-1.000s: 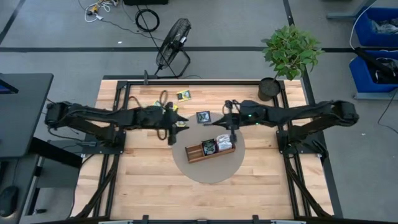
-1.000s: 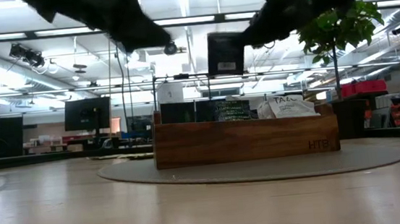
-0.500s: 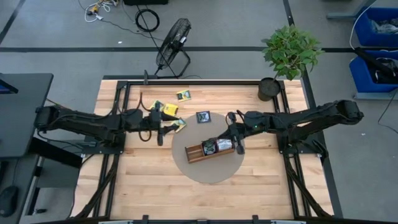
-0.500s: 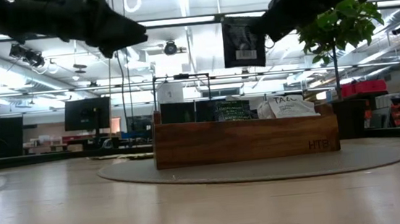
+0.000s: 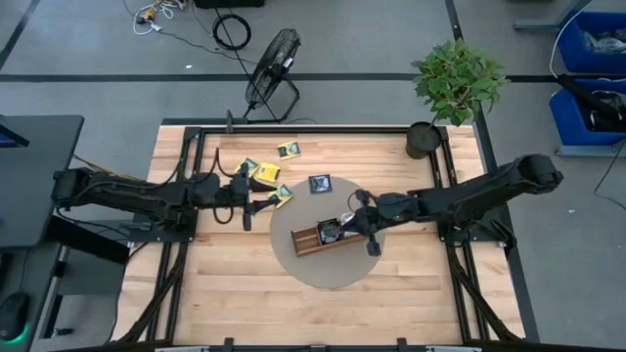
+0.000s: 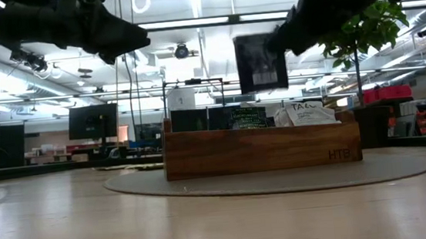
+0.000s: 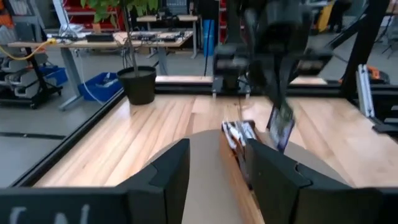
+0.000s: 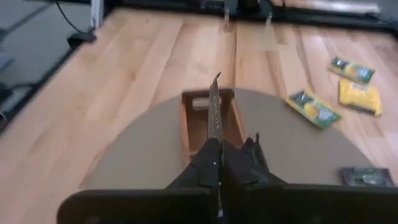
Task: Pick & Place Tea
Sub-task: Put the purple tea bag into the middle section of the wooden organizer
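A brown wooden tray [image 5: 305, 242] stands on a round grey mat and holds a few tea sachets [image 6: 245, 117]. My right gripper [image 5: 352, 221] hovers over the tray's right part, shut on a dark sachet [image 6: 261, 63]. Loose sachets lie flat on the table: yellow ones [image 5: 264, 172], a yellow-and-green one [image 5: 283, 197] and a dark one [image 5: 320, 183]. My left gripper [image 5: 262, 204] is open and empty. It hangs above the table left of the mat, beside the yellow-and-green sachet. My right gripper pinches the dark sachet between its two fingers by one edge [image 8: 214, 138]. The sachet stands edge-on out of the fingertips in the right wrist view. In the low view it hangs upright, lifted clear, just above the tray's rim [image 6: 260, 128].
A potted plant [image 5: 452, 83] stands at the table's far right corner. A fan [image 5: 271, 64] sits on the floor beyond the far edge. Bare wood [image 5: 235, 284] lies near and left of the mat.
My right gripper has carried the dark sachet from over the mat's far part toward the near edge, over the tray, and lowered it a little. My left gripper has drawn back toward the table's left edge, uncovering the yellow-and-green sachet.
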Motion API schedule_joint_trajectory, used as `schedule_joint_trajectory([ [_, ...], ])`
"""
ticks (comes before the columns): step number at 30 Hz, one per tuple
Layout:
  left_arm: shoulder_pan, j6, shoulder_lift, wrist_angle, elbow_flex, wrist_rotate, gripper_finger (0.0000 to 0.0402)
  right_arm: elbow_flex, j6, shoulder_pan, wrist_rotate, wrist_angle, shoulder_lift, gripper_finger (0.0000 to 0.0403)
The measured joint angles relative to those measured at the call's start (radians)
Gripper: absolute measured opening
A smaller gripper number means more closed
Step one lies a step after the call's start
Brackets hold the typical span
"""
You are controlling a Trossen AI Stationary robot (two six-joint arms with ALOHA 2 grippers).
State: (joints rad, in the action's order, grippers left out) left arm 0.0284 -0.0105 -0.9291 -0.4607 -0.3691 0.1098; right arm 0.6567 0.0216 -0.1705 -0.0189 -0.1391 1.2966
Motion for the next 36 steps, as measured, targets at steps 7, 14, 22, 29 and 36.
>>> schedule_joint_trajectory([
  [7, 0.000, 0.000, 0.000, 0.001, 0.000, -0.010, 0.0161, 0.000, 0.003, 0.001, 0.000, -0.059, 0.094, 0.0000],
  [14, 0.000, -0.002, 0.000, 0.001, 0.000, -0.011, 0.0161, 0.000, -0.020, 0.001, 0.000, -0.087, 0.134, 0.0000],
  [22, 0.000, -0.002, 0.000, 0.001, 0.000, -0.011, 0.0161, 0.000, -0.030, 0.001, -0.003, -0.123, 0.212, 0.0000],
  [29, 0.000, -0.002, 0.000, 0.001, -0.001, -0.012, 0.0161, 0.000, -0.029, 0.001, -0.052, -0.112, 0.225, 0.0001],
  [36, 0.000, -0.002, 0.000, 0.001, -0.001, -0.012, 0.0161, 0.000, -0.038, 0.001, -0.052, -0.077, 0.225, 0.0027],
])
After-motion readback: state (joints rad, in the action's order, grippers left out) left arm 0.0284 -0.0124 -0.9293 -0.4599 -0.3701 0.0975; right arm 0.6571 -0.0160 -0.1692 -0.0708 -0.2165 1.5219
